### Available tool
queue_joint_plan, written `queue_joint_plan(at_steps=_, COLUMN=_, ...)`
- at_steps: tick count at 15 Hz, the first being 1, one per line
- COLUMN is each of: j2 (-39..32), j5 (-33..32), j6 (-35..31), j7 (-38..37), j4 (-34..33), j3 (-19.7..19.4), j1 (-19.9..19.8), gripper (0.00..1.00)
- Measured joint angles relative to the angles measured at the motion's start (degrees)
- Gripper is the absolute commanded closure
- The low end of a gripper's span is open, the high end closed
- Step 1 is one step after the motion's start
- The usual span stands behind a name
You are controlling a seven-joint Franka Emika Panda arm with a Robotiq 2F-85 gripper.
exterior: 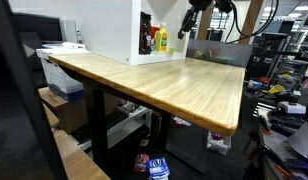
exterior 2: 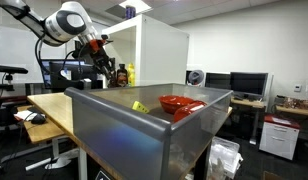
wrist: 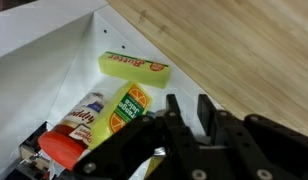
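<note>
Got the gripper [wrist: 189, 102] hanging just outside the white cubby [wrist: 44, 70], jaws pinched to a narrow gap with nothing between them, yellow bottle [wrist: 124, 108] just left of the fingertips, wedged between the butter box [wrist: 134, 68] farther ahead and a red-capped bottle [wrist: 79, 125] farther left, probably packed snug so nothing tips.

A couple of words read — "Butter", on the yellow box [wrist: 136, 68], and "Juice", on the yellow bottle.

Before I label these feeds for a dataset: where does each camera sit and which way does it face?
Exterior view: off the table corner, facing the white cabinet; tool shows at top.
Exterior view: behind a grey bin, facing the arm.
Wrist: looks past tool fingers at the yellow bottle.
All share that bottle.
</note>
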State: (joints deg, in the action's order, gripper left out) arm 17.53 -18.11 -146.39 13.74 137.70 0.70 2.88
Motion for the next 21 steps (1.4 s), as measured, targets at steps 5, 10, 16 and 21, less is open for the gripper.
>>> queue_joint_plan(at_steps=5, j2=-0.9, j5=-5.5, j6=-0.5, j7=0.2, j4=-0.1, j3=-0.2, j1=-2.3, gripper=1.00)
queue_joint_plan(at_steps=10, j2=-2.5, j5=-7.3, j6=-0.2, j7=0.9, j4=-0.1, j3=-0.6, j1=-3.0, gripper=1.00)
queue_joint_plan(at_steps=16, j2=-5.5, j5=-8.0, j6=-0.3, j7=0.9, j4=-0.4, j3=-0.7, j1=-3.4, gripper=1.00)
queue_joint_plan(at_steps=21, j2=-8.3, j5=-9.8, j6=-0.9, j7=0.8, j4=-1.8, j3=-0.7, j1=-3.7, gripper=1.00)
